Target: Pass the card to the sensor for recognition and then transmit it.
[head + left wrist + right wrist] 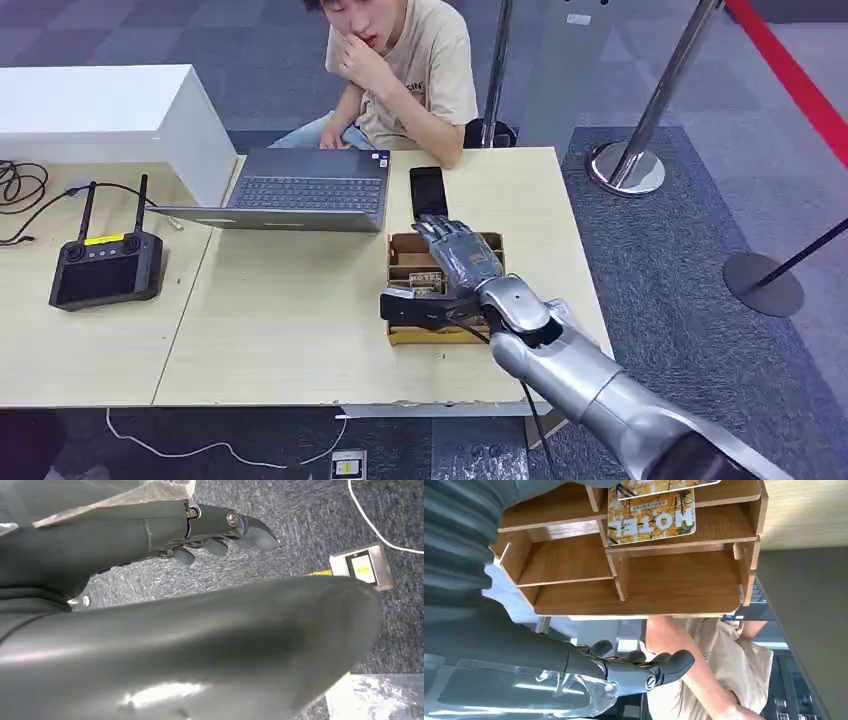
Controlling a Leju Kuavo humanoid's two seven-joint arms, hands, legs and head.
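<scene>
A yellow card point(651, 512) printed HOTEL stands in a slot of the wooden compartment box point(634, 597), with a second card point(664, 484) behind it. In the head view the box point(400, 252) sits on the right part of the table. My right hand point(458, 255) hovers over it with fingers stretched out and nothing in them point(639, 667). A flat black device point(412, 308), the camera on my right wrist, is held over the box's near end. My left hand point(220, 532) hangs beside my body over the carpet, fingers loosely bent, holding nothing.
A person point(400, 70) sits at the table's far side behind an open laptop point(300, 190). A black phone point(428, 190) lies just beyond the box. A remote controller point(105, 268) and a white box point(100, 110) are at the left. Stanchion bases point(628, 168) stand on the right.
</scene>
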